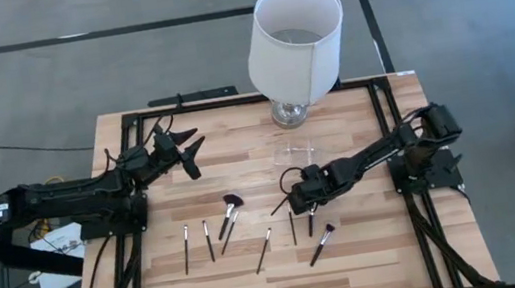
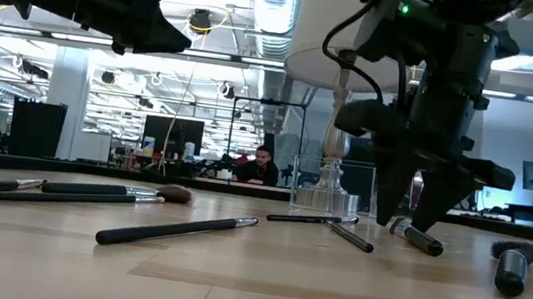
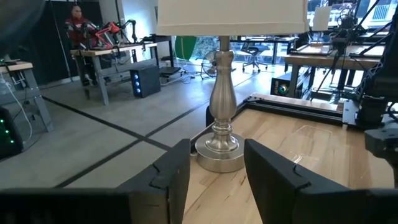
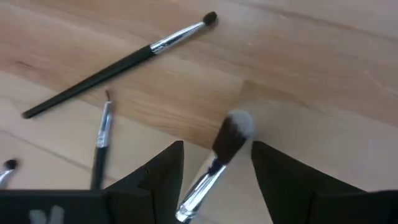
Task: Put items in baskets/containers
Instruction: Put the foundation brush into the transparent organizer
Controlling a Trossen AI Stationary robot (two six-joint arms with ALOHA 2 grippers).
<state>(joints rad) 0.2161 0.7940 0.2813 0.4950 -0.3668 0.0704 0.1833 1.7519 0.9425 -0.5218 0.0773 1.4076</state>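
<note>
Several slim dark makeup brushes [image 1: 207, 240] lie flat on the wooden table, one of them with a fan head [image 1: 231, 206]. My right gripper [image 1: 298, 199] points down just above the table, open. Its fingers [image 4: 273, 171] stand on either side of a brush with a pale-tipped bristle head [image 4: 231, 134] without touching it. The clear tray [image 1: 294, 149] rests on the table behind it, near the lamp. My left gripper [image 1: 190, 151] hovers level and open over the table's far left part, holding nothing.
A white-shaded lamp [image 1: 292, 33] on a metal base [image 3: 217, 149] stands at the table's far edge. A black frame [image 1: 231, 102] runs round the table. More brushes [image 4: 118, 59] lie close beside the right gripper. People are in the room beyond.
</note>
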